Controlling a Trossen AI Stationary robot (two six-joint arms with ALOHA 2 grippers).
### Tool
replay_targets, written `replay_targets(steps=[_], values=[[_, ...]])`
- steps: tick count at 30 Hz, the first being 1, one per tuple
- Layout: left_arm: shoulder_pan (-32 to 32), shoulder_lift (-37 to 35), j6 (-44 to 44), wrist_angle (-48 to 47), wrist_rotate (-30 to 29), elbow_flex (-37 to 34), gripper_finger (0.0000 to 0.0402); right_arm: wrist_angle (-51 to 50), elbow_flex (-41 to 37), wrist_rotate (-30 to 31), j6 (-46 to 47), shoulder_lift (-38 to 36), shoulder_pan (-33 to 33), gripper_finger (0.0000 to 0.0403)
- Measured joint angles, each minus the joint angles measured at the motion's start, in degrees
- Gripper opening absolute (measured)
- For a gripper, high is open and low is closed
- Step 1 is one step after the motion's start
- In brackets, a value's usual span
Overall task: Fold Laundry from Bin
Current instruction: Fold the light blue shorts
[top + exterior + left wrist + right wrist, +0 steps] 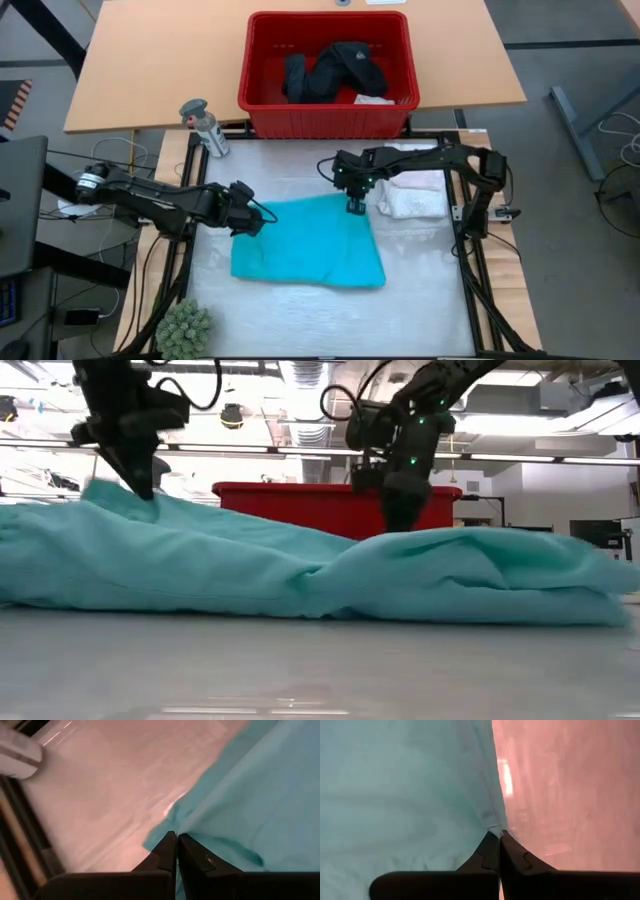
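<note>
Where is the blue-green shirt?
The turquoise shirt lies spread mid-table in the high view, in front of the red bin, pinched between the left gripper and right gripper.

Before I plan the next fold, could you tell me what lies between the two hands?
In the high view, only the turquoise shirt spans from the left hand to the right hand; each pinches an edge.
</note>
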Motion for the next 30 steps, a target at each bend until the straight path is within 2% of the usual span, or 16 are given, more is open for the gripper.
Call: replay_targets(steps=[6, 10, 13, 16, 21, 24, 26, 30], values=[[3.5, 0.0, 5.4, 12.8, 3.3, -5.4, 0.0000, -0.1, 0.0, -2.3, 1.3, 2.7, -2.5, 0.0034], [4.1, 0.0, 6.7, 15.3, -0.2, -7.8, 0.0003, -0.1, 0.0, -2.6, 1.3, 4.4, -3.6, 0.0037], [4.9, 0.0, 11.7, 16.0, -1.2, -7.7, 0.0021, -0.7, 0.0, -3.0, 1.3, 4.5, -4.5, 0.0050], [6.0, 0.0, 15.7, 16.6, -2.0, -7.5, 0.0054, 0.1, 0.0, -3.4, 1.2, 4.0, -5.7, 0.0080], [7.9, 0.0, 20.1, 17.5, -2.4, -7.5, 0.0126, -0.7, 0.9, -4.1, 1.1, 3.6, -7.7, 0.0159], [9.7, 0.0, 16.1, 17.0, -0.8, -7.3, 0.0161, -2.0, 1.2, -4.8, 0.6, 3.6, -8.6, 0.0209], [10.6, -0.5, 13.2, 17.7, 1.1, -6.4, 0.0172, -2.3, 1.4, -7.7, 0.3, 2.9, -9.3, 0.0233], [9.4, -4.4, 17.8, 21.5, 3.1, -2.8, 0.0175, -2.1, 1.5, -11.0, -0.6, -0.3, -9.5, 0.0254]])
